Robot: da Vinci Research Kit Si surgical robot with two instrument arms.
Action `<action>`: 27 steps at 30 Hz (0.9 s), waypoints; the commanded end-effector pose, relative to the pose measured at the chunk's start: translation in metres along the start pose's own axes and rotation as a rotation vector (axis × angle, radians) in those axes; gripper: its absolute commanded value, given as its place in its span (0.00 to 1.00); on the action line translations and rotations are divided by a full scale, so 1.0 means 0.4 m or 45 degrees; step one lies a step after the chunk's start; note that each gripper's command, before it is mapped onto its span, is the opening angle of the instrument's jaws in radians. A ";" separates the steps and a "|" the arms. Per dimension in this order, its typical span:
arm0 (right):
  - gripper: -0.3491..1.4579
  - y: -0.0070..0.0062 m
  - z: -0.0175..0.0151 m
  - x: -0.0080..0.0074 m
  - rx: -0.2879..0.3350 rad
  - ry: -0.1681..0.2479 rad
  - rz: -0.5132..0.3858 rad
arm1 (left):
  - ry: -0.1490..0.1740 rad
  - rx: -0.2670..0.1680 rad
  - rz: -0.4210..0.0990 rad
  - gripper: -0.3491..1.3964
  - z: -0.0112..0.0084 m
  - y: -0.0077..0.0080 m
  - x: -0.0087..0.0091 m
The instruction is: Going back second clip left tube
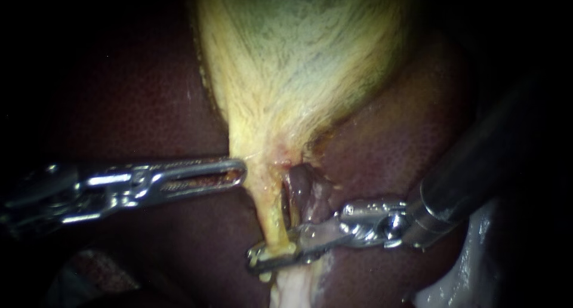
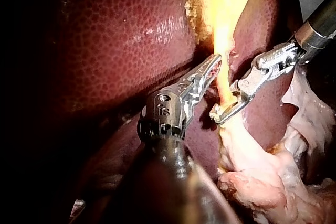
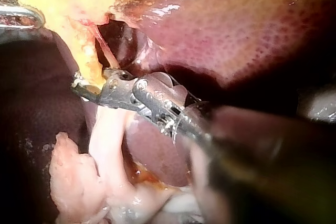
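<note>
Endoscope view: status on the left tube? (bench)

My right instrument [image 1: 262,258], in from 3 o'clock, is clamped across the left tube [image 1: 273,215] at 6 o'clock, below the gallbladder [image 1: 298,57]. Can't make out a clip apart from the jaws. My read: pull-back not yet begun, so release and retreat are left. My left instrument [image 1: 237,172], in from 9 o'clock, has its jaws closed on the edge of the gallbladder neck, at the top of the tube. (me)

Wrist cams add anything? (bench)

Right wrist view shows a thin strand [image 3: 105,51] beside the tube; I can't pick it out in the endoscope view. Left wrist view shows pale loose tissue [image 2: 262,171] beyond my right jaws. (me)
</note>
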State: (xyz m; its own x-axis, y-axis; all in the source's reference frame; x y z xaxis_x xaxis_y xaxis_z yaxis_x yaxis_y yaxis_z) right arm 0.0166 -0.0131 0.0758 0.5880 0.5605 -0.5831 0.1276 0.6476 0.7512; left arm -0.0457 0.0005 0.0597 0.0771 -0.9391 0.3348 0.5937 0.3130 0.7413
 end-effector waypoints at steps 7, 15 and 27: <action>0.45 -0.0010 0.0009 0.0007 0.029 0.090 -0.013 | 0.000 0.000 0.000 0.00 -0.0001 0.0000 0.0001; 0.50 -0.0016 0.0009 0.0011 0.028 0.088 -0.149 | 0.000 0.001 0.000 0.00 -0.0002 0.0000 0.0001; 0.52 -0.0027 -0.0035 0.0032 -0.017 0.107 -0.295 | 0.001 0.001 0.000 0.00 -0.0004 0.0001 0.0001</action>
State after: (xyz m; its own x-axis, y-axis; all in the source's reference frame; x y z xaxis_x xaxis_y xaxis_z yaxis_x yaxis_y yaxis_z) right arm 0.0160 -0.0125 0.0737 0.4746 0.4321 -0.7669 0.2445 0.7722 0.5864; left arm -0.0456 0.0004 0.0596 0.0778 -0.9392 0.3346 0.5931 0.3133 0.7417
